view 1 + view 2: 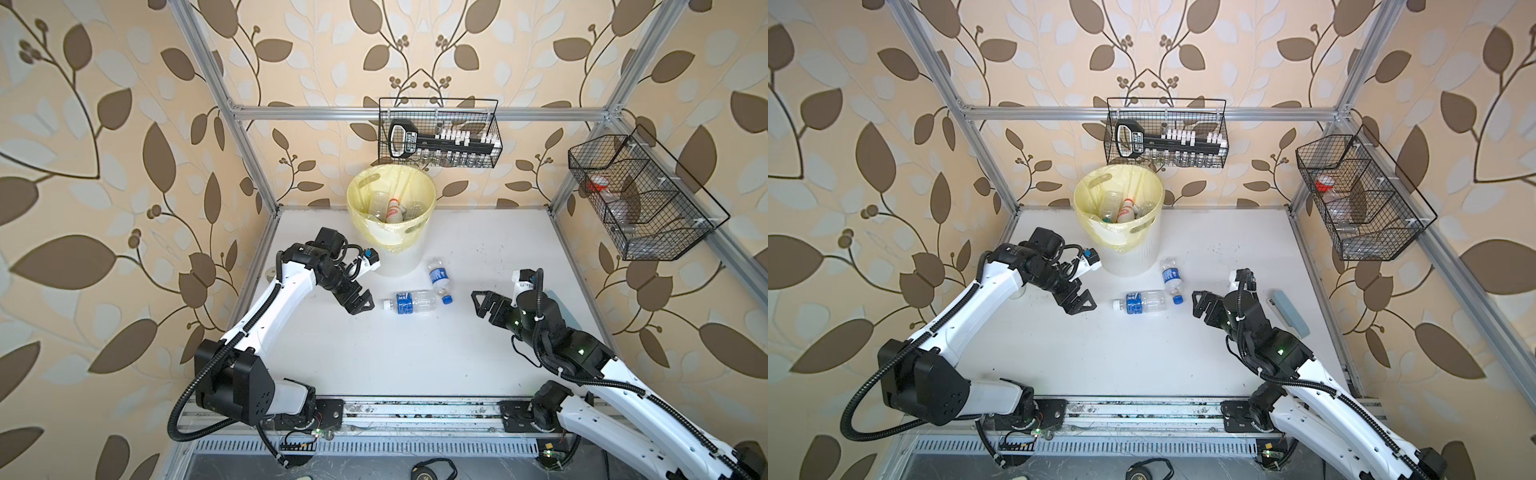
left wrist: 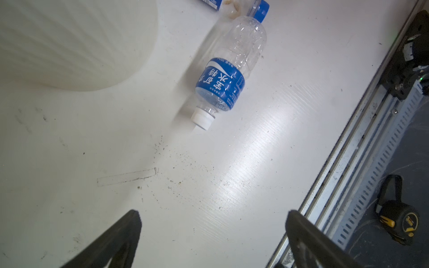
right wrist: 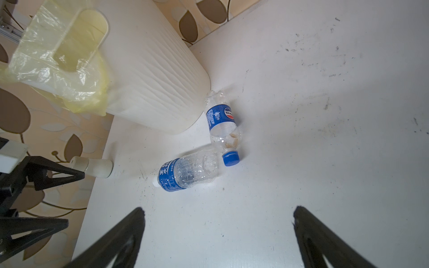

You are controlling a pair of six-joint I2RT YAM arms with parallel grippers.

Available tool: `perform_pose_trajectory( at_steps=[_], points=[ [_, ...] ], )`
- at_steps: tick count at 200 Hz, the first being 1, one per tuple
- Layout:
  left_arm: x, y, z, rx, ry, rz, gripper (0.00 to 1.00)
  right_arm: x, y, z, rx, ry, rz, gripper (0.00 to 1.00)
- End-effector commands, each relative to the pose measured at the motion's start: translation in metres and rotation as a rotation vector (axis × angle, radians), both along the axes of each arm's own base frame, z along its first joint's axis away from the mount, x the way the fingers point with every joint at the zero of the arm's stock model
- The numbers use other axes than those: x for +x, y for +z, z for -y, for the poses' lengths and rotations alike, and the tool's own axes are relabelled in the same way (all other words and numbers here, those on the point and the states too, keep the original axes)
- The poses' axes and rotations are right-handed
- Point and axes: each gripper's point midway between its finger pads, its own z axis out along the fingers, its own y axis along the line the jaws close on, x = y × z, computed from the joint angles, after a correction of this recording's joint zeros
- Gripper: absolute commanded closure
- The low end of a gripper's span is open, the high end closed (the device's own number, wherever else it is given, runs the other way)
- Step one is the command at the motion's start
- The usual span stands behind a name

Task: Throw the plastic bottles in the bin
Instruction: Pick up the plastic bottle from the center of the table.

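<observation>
on the table (image 1: pixel 415 353), the bin (image 1: pixel 397 259) stood at the rear with bottles (image 1: pixel 392 210) in it. before it lay the near bottle (image 1: pixel 413 302) and, behind that and just beside it, the far bottle (image 1: pixel 439 279), between left gripper (image 1: pixel 364 303) and right gripper (image 1: pixel 478 305).

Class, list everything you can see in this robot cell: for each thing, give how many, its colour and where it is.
White-cap bottle: one, clear, blue label, lying mid-table.
Blue-cap bottle: one, clear, blue label, lying beside it, nearer the bin.
Bin: one, white, yellow bag, back of table.
Binned bottles: several, mostly clear, inside the bin.
Baskets: two, black wire; back basket on the back rail, side basket on the right rail.
Vials: many, white caps, in back basket.
Block: one, grey-blue, table's right edge.
Tape measure: one, black and yellow, below front edge.
Table: one, white.
Left gripper: black, open, left of the table bottles.
Right gripper: black, open, right of them.
</observation>
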Motion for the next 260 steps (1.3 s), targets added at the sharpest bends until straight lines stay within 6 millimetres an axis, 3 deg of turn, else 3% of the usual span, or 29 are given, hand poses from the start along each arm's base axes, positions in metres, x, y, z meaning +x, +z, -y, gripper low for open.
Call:
perform_pose_trajectory(
  at_steps=[1,43,109,116,217,260],
  points=[
    [-0.003,-0.005,0.01,0.054,-0.083,0.053,0.01,-0.002,-0.009,0.007,-0.011,-0.033,-0.013,0.0],
    [-0.008,-0.028,0.035,0.147,-0.179,0.121,0.01,0.003,-0.016,0.006,-0.044,-0.038,-0.034,0.0],
    [0.004,-0.036,0.056,0.228,-0.24,0.222,0.01,0.004,-0.03,0.012,-0.126,-0.046,-0.068,0.0],
    [0.006,-0.047,0.059,0.244,-0.245,0.195,0.01,0.004,-0.031,0.012,-0.13,-0.046,-0.069,0.0],
    [0.002,-0.061,0.102,0.275,-0.358,0.198,0.01,0.006,-0.034,0.004,-0.092,-0.025,-0.07,0.0],
    [0.006,-0.078,0.111,0.314,-0.377,0.16,0.01,0.007,-0.033,0.002,-0.084,-0.016,-0.067,0.0]
  ],
)
